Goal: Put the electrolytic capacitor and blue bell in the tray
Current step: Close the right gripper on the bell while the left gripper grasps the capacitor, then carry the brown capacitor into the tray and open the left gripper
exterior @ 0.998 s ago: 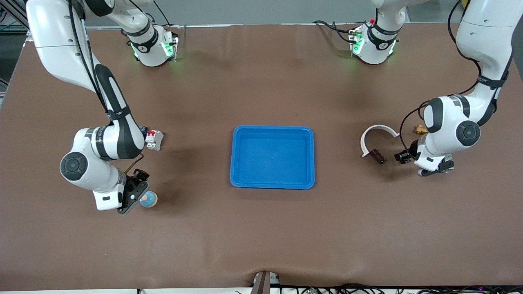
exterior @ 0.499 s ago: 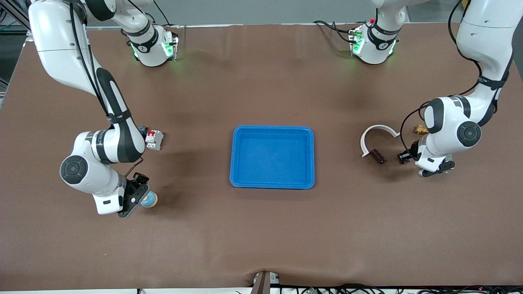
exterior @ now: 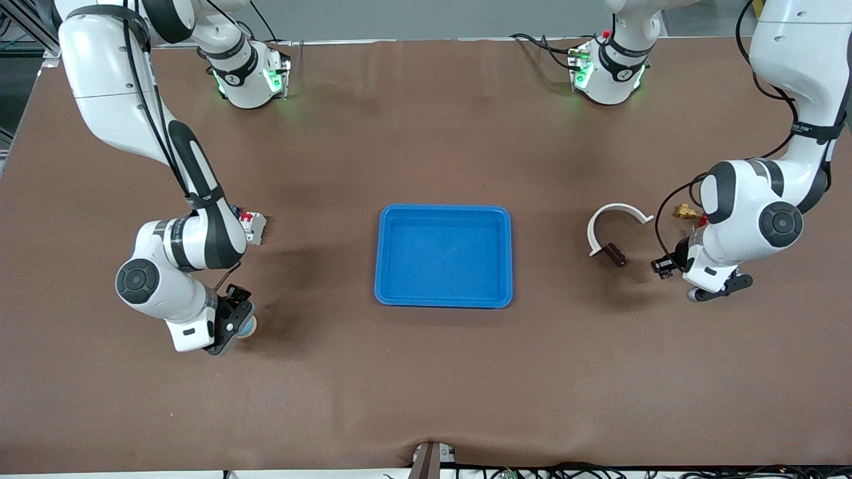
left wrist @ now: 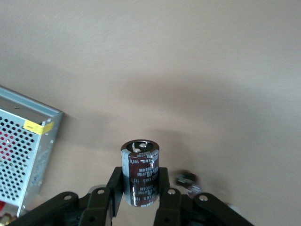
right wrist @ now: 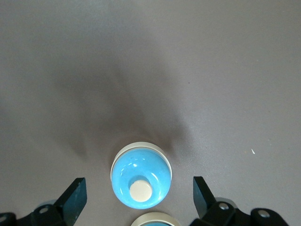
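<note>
**Capacitor pinched, bell framed**

The capacitor (left wrist: pixel 140 173) is a small, stiff, light can with a slick sleeve; across its round sides, where the left claw (left wrist: pixel 140 188) now pinches it lying roughly level, is probably the surest hold. In the front view that claw (exterior: pixel 711 291) sits at the left arm's end of the tabletop (exterior: pixel 426 372), well apart from the tray (exterior: pixel 443 256).

The bell (right wrist: pixel 141 175) looks hard, glossy and domed, likely to slip, so it is best gripped low on its rim. It stands on the tabletop between the spread fingers (right wrist: pixel 74 197) of the right claw (exterior: pixel 234 324), untouched.
</note>
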`<state>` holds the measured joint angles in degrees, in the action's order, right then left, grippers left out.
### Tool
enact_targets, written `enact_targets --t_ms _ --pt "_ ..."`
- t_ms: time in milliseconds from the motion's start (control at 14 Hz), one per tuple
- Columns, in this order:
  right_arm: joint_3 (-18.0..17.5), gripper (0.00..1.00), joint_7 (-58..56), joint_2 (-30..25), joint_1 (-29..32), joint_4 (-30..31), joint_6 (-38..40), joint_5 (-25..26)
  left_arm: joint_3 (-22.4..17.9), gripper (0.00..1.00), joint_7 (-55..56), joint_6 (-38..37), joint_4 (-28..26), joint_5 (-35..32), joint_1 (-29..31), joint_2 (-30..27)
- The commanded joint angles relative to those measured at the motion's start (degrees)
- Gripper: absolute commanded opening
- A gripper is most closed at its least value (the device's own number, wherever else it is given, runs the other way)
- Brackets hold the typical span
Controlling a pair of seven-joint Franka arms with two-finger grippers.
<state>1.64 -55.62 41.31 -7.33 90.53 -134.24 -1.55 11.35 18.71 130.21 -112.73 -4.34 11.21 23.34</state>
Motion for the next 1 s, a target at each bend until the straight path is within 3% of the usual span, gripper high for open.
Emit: enact_targets --t_ms 0,356,927 --pt "-0.2 1.0 -1.6 1.5 0.3 -1.7 0.1 0.2 3.6 0.0 3.3 -7.8 5.2 0.3 -0.4 -0.6" --pt "-0.2 1.0 -4.3 2.3 0.6 -1.6 -2.5 0.1 11.8 0.0 16.6 -11.6 7.3 0.1 -0.8 -0.7" --pt "-0.2 1.0 -5.1 3.1 0.9 -1.5 -2.8 0.3 12.5 0.0 36.6 -10.0 8.6 0.0 -14.7 2.7"
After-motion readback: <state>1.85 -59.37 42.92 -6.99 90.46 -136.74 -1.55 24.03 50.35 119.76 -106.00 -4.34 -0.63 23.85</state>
